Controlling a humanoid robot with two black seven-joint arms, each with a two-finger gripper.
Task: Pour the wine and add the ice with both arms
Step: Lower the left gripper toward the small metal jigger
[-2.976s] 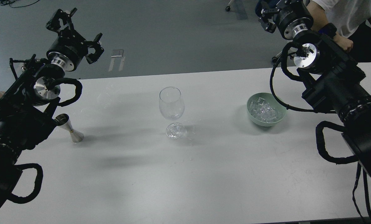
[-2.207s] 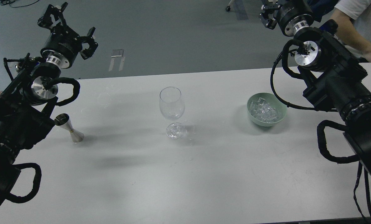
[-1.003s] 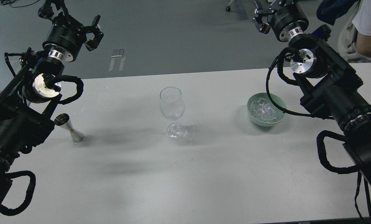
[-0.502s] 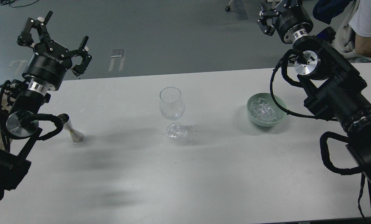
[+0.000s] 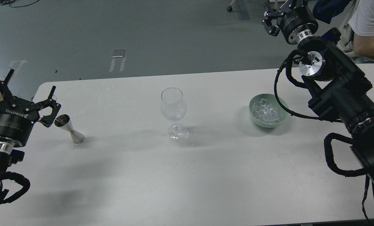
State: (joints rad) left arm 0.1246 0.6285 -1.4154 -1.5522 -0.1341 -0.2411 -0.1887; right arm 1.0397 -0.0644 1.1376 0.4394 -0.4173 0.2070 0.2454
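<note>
A silver jigger (image 5: pixel 70 129) stands at the left of the white table (image 5: pixel 205 175); the wine in it cannot be seen. A clear stemmed wine glass (image 5: pixel 173 106) stands upright at the table's middle. A green bowl (image 5: pixel 268 124) at the right holds several ice cubes (image 5: pixel 266 111). My left gripper (image 5: pixel 31 82) is open and empty, just left of the jigger's mouth, not touching it. My right gripper (image 5: pixel 273 14) is high beyond the far table edge behind the bowl, fingers spread, tips partly cut by the top edge.
A seated person (image 5: pixel 367 28) is at the far right beyond the table. The grey floor (image 5: pixel 143 31) lies behind the table's far edge. My right arm's black cable loop (image 5: pixel 282 100) hangs over the bowl's right rim.
</note>
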